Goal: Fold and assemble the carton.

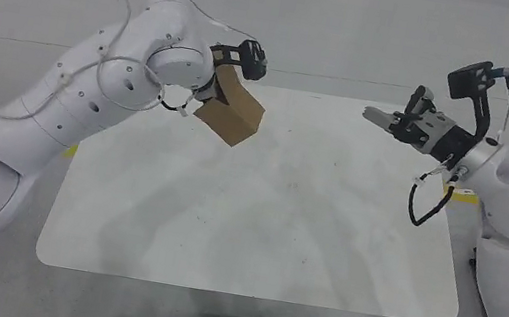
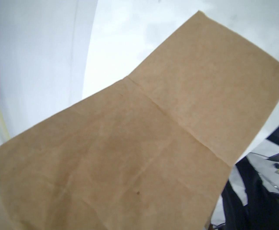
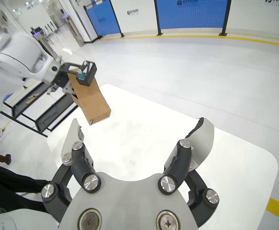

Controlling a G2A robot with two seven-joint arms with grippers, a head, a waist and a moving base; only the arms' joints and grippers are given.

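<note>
Brown cardboard carton point(image 2: 139, 135), a partly opened sleeve, hangs clamped by one end in my left gripper point(image 1: 203, 89) over a far corner of the white counter point(image 1: 253, 229). My right gripper point(image 3: 138, 126) hovers well apart, fingers spread. Risk: the one-ended hold may let the carton pivot or slip under folding pressure.

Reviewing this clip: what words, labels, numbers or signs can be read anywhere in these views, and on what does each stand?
carton: plain brown, no print on the faces that show.
table: no text.
right pincer: no text, only bare screw heads.
wall panels: brand signs, left unquoted here; the farther ones are too blurred to read.
</note>
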